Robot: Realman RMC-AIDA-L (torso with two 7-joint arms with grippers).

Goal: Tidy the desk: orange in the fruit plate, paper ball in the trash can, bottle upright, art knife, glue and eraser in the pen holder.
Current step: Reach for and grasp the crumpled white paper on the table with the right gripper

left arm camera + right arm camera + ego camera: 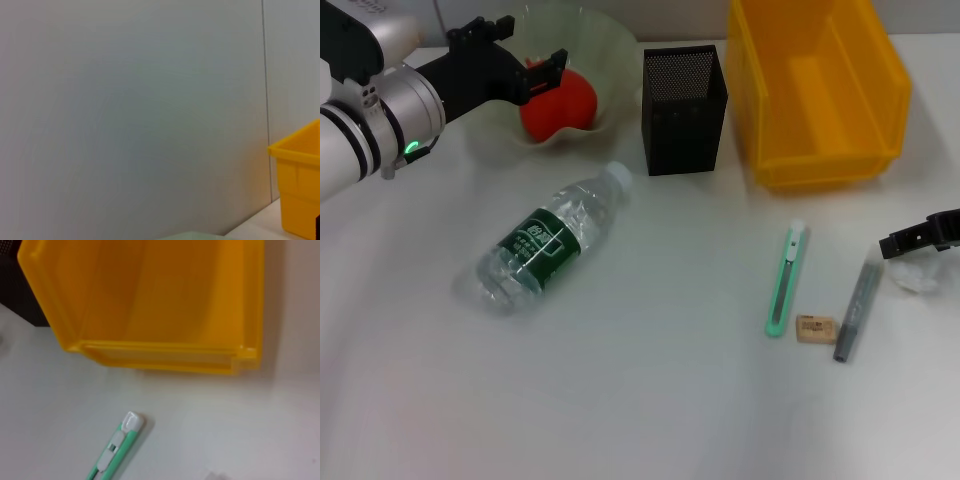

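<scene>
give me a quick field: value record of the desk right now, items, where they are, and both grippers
orange: in fruit plate, far left
left gripper: open, over the plate at the orange
bottle: lying on its side, centre-left
pen holder: upright, looks empty
yellow bin: far right, empty
art knife: flat on desk, right
eraser: between knife and glue
glue: flat, right of eraser
paper ball: right edge
right gripper: above the paper ball

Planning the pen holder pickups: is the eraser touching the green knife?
Apart. Head view shows bare table between the eraser and the knife.
</scene>
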